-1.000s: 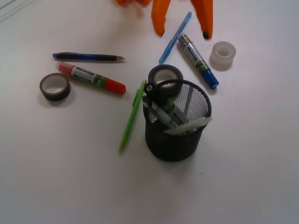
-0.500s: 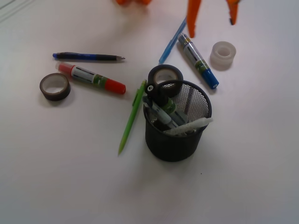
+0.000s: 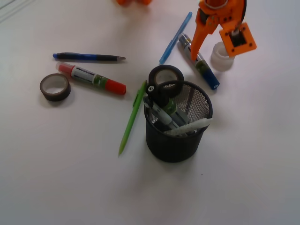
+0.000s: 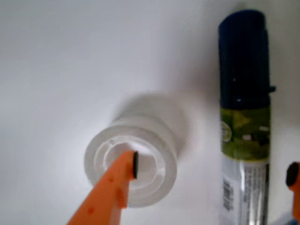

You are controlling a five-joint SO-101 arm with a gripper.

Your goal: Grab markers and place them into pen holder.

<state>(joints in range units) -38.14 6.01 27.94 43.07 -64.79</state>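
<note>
The blue-capped marker (image 3: 206, 73) lies on the white table at the back right, and its blue cap and green label (image 4: 244, 123) fill the right side of the wrist view. My orange gripper (image 3: 207, 52) is open and low over it. In the wrist view the gripper (image 4: 213, 169) straddles the barrel without touching it, with one fingertip (image 4: 133, 165) over the white tape roll (image 4: 131, 169). The red-capped marker (image 3: 91, 78) lies at the left. The black mesh pen holder (image 3: 177, 138) stands in the middle, and a black-capped marker (image 3: 161, 97) leans inside it.
A dark tape roll (image 3: 165, 74) sits right behind the holder, and another (image 3: 55, 86) lies at the far left. The white tape roll (image 3: 221, 60) is beside the blue-capped marker. A green mechanical pencil (image 3: 132, 118), a light blue pen (image 3: 176, 36) and a dark blue pen (image 3: 89, 57) lie around.
My gripper has moved right and come down from the top edge over the blue-capped marker, still open. Nothing on the table has shifted.
</note>
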